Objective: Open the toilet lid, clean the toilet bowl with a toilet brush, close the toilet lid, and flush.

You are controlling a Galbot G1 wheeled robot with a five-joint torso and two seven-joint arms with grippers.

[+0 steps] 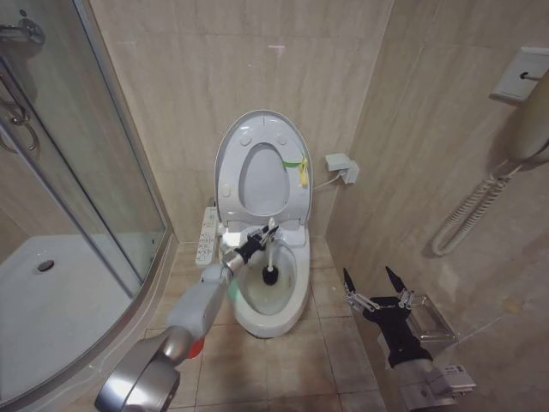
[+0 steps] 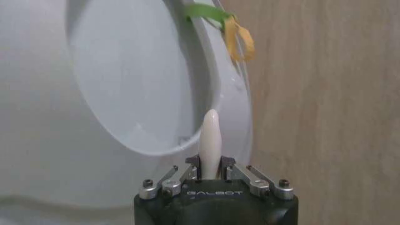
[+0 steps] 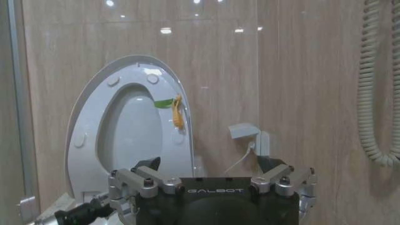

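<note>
While the left pincer (image 1: 257, 239) clamps the toilet brush (image 1: 269, 275) over the toilet bowl (image 1: 287, 300), toilet lid (image 1: 230, 154) upright, right pincer (image 1: 375, 283) spread wide beside, left wrist close-up showing white handle, tiled floor (image 1: 292, 360), glass shower (image 1: 77, 172).

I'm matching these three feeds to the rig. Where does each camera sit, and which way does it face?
Head: high, looking down at the toilet bowl; both arms show, left tool holding the toilet brush.
Left wrist: behind the left tool, facing the raised toilet lid.
Right wrist: behind the open right tool, facing the wall.
All share the lid.
</note>
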